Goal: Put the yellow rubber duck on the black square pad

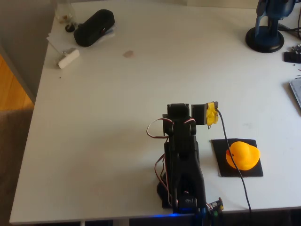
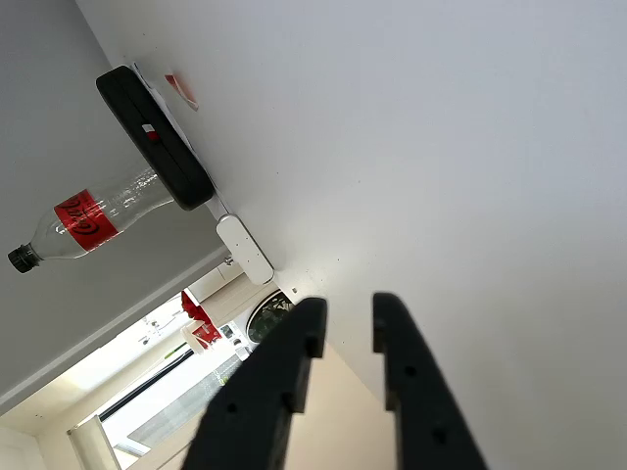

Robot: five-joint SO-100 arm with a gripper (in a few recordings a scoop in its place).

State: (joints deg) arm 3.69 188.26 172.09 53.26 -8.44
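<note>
In the overhead view the yellow rubber duck (image 1: 242, 155) sits on the black square pad (image 1: 225, 167), near the table's front edge and just right of the arm. The black arm (image 1: 184, 162) is folded back over its base, apart from the duck, with yellow tape (image 1: 211, 114) on its wrist part. In the wrist view my gripper (image 2: 345, 318) points along the bare white table toward its far edge. Its two black fingers (image 2: 294, 362) stand a narrow gap apart with nothing between them.
A bulky black oblong case (image 1: 94, 27) (image 2: 157, 137) lies at the far left corner beside a small white block (image 1: 68, 58) (image 2: 245, 250) and a plastic bottle (image 2: 88, 215). A dark blue stand (image 1: 266, 28) is at the far right. A thin black cable (image 1: 235, 160) crosses the pad.
</note>
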